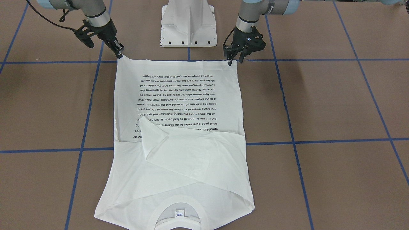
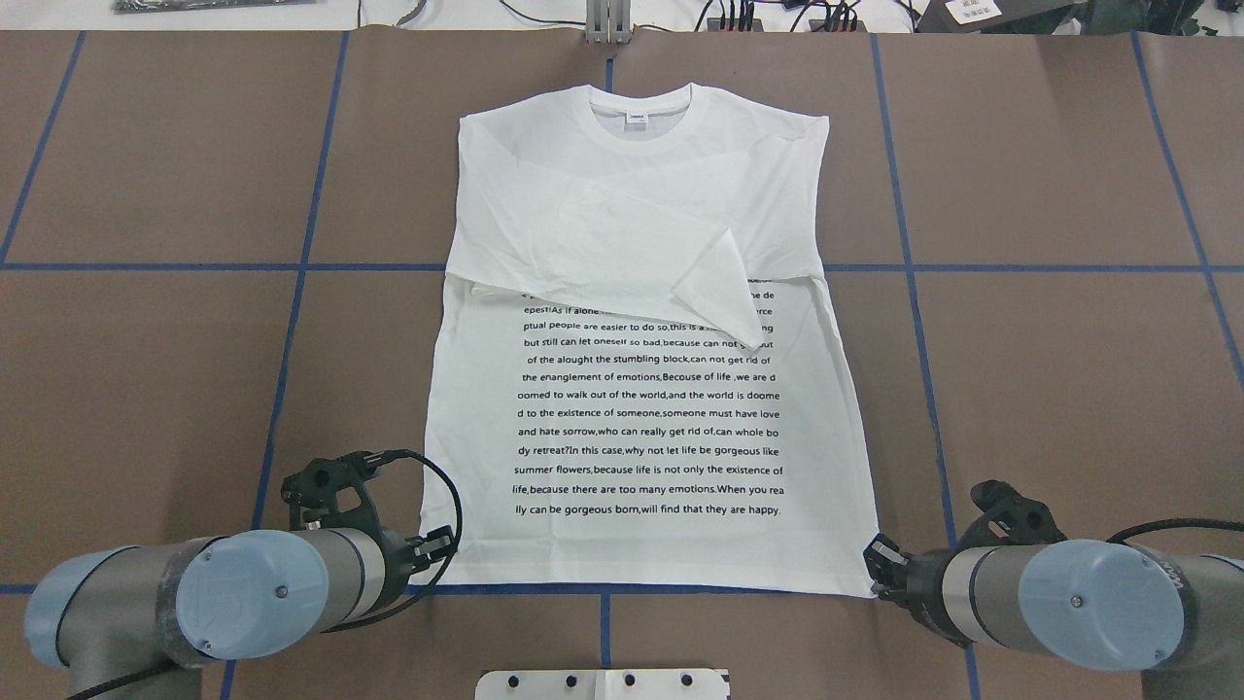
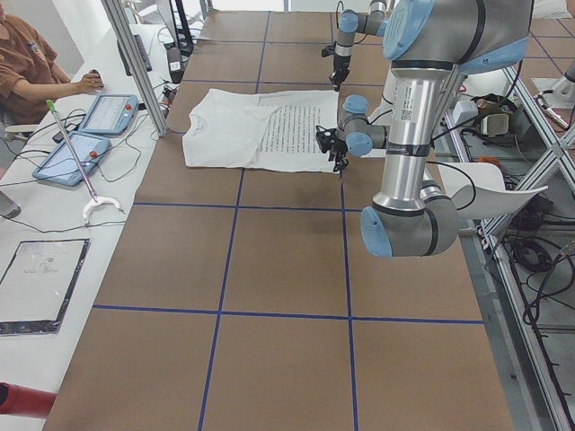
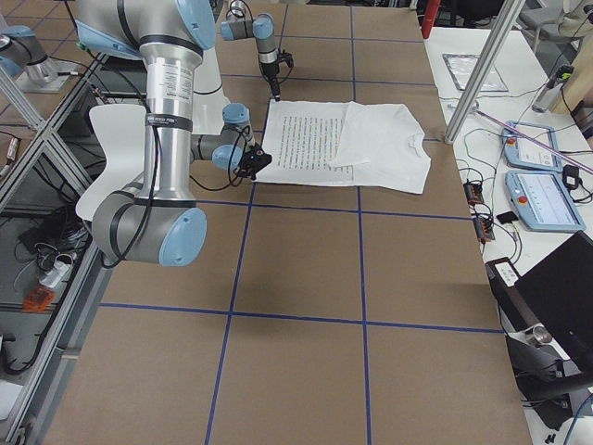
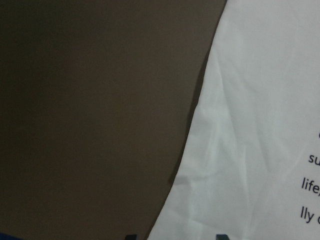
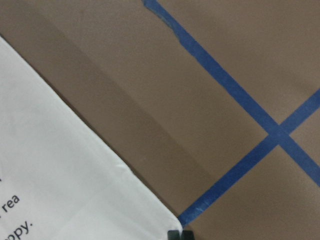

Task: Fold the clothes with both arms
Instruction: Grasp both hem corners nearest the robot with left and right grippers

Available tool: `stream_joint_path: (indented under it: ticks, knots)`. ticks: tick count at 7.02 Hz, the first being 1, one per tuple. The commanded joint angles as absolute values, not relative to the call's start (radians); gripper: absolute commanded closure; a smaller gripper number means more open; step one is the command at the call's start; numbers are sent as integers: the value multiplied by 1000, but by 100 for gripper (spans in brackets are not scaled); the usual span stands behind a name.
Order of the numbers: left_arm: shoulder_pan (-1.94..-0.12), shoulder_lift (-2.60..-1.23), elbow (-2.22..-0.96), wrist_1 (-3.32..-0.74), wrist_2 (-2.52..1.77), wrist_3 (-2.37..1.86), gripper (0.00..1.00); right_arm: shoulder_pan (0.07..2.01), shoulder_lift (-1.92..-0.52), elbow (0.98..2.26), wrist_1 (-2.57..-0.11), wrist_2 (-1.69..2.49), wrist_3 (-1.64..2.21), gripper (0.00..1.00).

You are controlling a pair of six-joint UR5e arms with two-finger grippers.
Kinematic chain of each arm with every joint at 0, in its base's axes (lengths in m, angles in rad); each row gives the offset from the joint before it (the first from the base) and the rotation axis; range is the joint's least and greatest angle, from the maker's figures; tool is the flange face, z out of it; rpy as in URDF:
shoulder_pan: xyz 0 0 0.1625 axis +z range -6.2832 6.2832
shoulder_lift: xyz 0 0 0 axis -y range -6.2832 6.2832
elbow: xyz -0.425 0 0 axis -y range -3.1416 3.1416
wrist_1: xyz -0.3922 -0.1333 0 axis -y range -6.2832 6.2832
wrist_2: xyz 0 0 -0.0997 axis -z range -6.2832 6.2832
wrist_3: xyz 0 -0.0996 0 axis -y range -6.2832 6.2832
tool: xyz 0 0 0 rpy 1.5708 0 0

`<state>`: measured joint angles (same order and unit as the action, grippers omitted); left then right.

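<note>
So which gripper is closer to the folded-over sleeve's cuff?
Right. The right gripper sits at the T-shirt hem corner on the sleeve cuff side; the left gripper sits at the other hem corner, across the shirt's width.

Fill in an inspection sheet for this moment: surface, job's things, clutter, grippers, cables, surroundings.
Surface: brown table marked with a blue tape grid.
Job's things: white long-sleeved T-shirt with black printed text lies flat, collar away from the robot, sleeves folded across the chest.
Clutter: nothing seen; only the white metal pedestal at the robot's side.
Grippers: left gripper open at one hem corner; right gripper shut at the other corner, pinching the cloth.
Cables: black cable loops beside the left wrist, near the hem.
Surroundings: seated person at a white side desk with blue-grey control pendants.
</note>
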<state>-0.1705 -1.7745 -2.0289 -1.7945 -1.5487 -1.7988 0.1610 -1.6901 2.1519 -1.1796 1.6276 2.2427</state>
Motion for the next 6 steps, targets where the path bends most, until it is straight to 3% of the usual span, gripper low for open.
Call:
stream_joint_path:
  ticks: [1,3,6]
  knots:
    - [-158,-1772,-2017,-1793,-1549,-1802,41,161,-1690,2152,-1180,1628,2243,100]
    - [-158,-1772,-2005,-1793,-1549,-1804,41,161,-1686,2151,-1180,1628,2243,100]
    - [-153,-1773,-2006,-1793,-1566,-1807,52,161,-1684,2151,-1180,1628,2243,100]
